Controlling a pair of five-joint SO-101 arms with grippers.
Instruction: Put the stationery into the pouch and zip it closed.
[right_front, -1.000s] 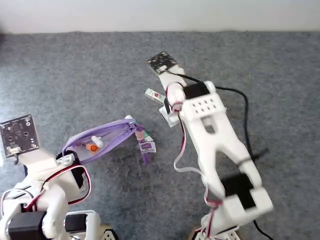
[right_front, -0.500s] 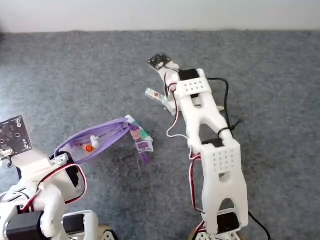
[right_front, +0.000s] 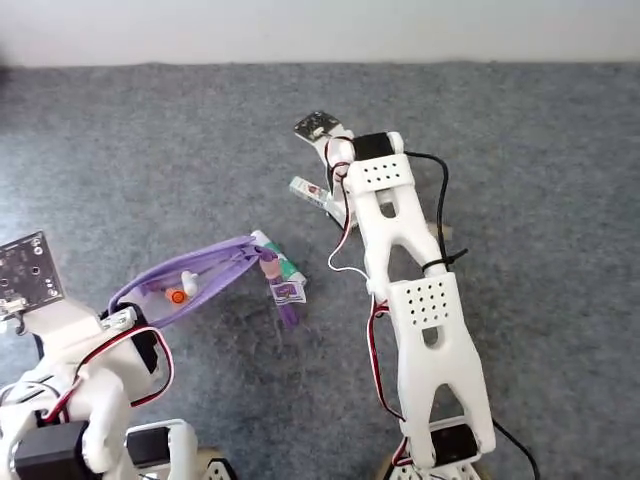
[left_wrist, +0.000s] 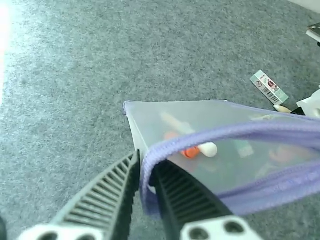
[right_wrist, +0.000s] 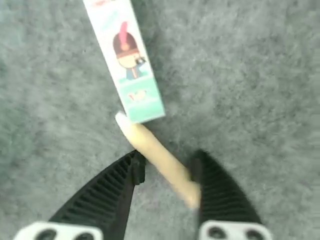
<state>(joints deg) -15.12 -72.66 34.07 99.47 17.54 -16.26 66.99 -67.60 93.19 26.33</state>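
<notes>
— Grey, fuzzy bench (right_front: 150, 130). Whereabouts of the pouch (right_front: 195, 280)?

— About 8 o'clock from the middle in the high view. Clear-sided, purple zip, mouth gaping open. Inside, a white-and-orange marker (left_wrist: 190, 150).

— And the left tool (left_wrist: 144, 162)?

— Pinched together on the purple zip edge, at the pouch's end nearest that arm.

— The right tool (right_wrist: 168, 160)?

— Spread apart, low over the bench, straddling a cream stick (right_wrist: 150, 145), maybe a pencil. Touching either finger or not: cannot tell.

— Anything beside it?

— Small printed box (right_front: 308, 189), lying flat at 1 o'clock from the pouch's far end, well apart from it. Stick's tip right at the box's short end. Also a purple tag (right_front: 290, 293) at the pouch's far end, trailing toward 5 o'clock on the bench.
</notes>
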